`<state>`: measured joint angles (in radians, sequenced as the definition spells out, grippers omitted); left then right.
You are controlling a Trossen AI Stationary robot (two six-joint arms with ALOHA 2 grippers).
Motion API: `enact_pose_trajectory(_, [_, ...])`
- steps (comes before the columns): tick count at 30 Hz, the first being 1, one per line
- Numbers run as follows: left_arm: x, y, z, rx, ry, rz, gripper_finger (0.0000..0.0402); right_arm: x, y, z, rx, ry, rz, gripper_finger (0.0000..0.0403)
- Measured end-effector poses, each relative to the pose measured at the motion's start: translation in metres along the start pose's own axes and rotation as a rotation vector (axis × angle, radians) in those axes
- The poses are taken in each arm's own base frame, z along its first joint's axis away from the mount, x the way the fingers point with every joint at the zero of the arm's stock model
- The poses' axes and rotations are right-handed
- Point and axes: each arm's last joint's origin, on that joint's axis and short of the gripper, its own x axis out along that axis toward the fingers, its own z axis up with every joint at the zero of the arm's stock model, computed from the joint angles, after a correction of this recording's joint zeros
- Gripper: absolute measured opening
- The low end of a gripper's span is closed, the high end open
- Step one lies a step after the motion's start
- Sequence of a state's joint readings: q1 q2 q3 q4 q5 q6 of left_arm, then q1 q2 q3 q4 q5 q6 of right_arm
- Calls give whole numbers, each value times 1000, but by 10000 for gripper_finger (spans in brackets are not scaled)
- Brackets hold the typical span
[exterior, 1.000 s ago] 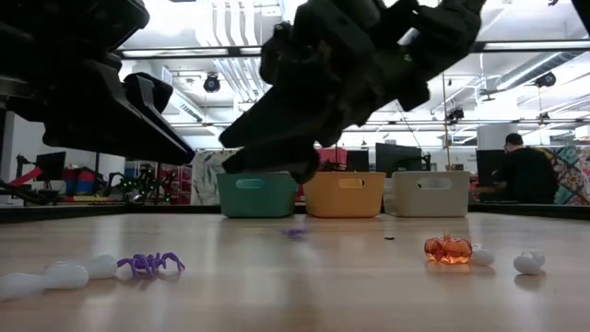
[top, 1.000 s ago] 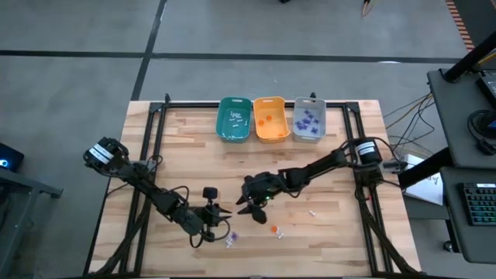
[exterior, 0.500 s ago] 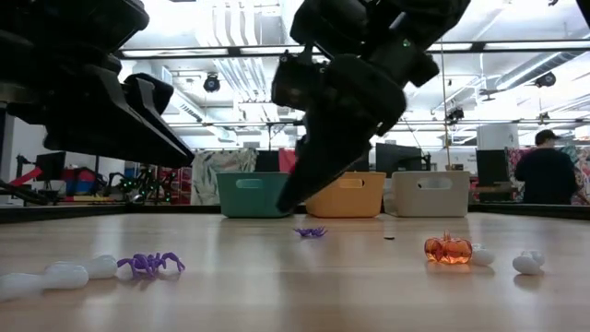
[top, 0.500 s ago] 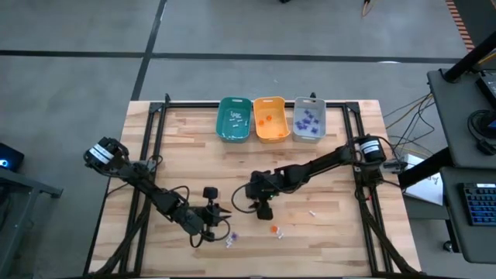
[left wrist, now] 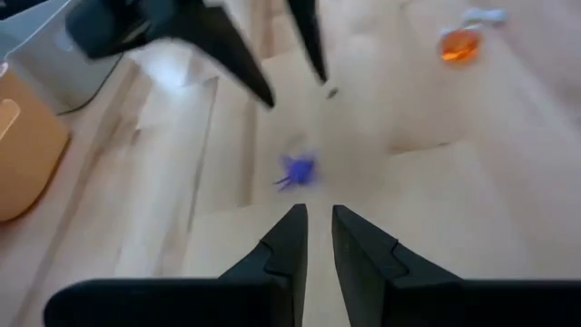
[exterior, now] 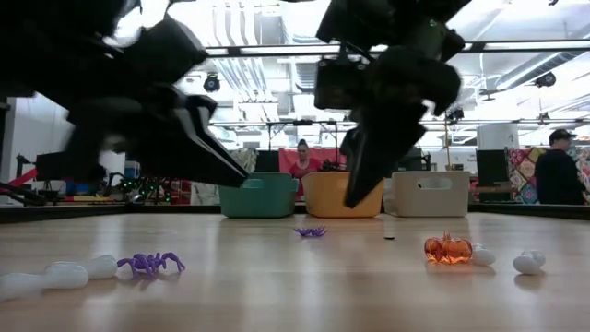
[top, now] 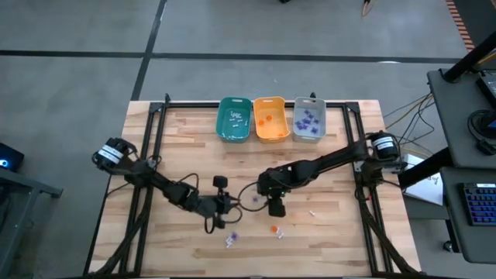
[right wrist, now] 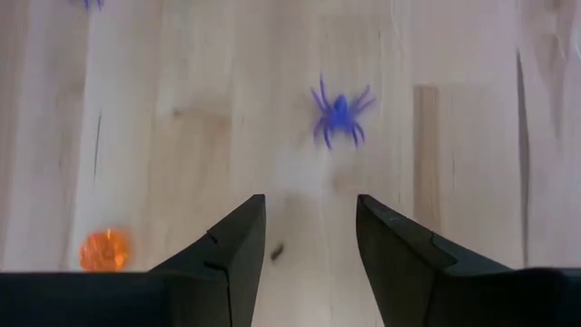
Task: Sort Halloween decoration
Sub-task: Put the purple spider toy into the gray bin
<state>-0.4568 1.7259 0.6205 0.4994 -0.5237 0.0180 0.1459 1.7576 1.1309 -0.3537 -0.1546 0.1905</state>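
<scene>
both arms have shifted since the earlier high view: the left gripper (top: pixel 226 203) has come up from near the front edge toward mid-table, and the right gripper (top: pixel 276 208) has swung from pointing left to pointing toward the front edge.

high view: three bins stand at the table's (top: pixel 178 147) back edge, teal bin (top: pixel 234 118), orange bin (top: pixel 270 118) and grey bin (top: pixel 309 119), each already holding a few trinkets, so sorting is partly done. a purple spider (top: pixel 255 200) lies between the two grippers; an orange pumpkin (top: pixel 273 229) and white pieces (top: pixel 230 242) remain near the front edge.

low view: the pumpkin (exterior: pixel 448 249) looks glossy and translucent, the white pieces (exterior: pixel 66 274) smooth and rounded, and a second purple spider (exterior: pixel 147 265) thin-legged. table is pale planked wood.

left wrist view: the left gripper's fingers (left wrist: pixel 286 243) stand nearly closed, holding nothing, with the spider (left wrist: pixel 297 170) just ahead.

right wrist view: the right gripper's fingers (right wrist: pixel 238 238) stand apart, empty, above the table, spider (right wrist: pixel 339 113) ahead, pumpkin (right wrist: pixel 103 250) off to one side.
</scene>
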Motion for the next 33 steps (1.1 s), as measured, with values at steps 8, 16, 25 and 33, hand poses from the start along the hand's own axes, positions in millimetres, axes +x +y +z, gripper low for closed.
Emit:
enact_pose_trajectory(8, [31, 24, -5, -39, -82, 10, 38, 4, -5, -22, 18, -92, 18, 158])
enact_pose_trajectory(16, [60, 16, -13, -64, -133, -42, 38, 15, -10, -37, 136, -180, 50, 160])
enact_pose_trajectory(25, [75, 8, -22, -83, -100, -44, 38, 17, -13, -38, 167, -257, -15, 160])
enact_pose_trajectory(33, [71, 9, -26, -110, -103, -41, 38, 25, -13, -34, 169, -315, -4, 167])
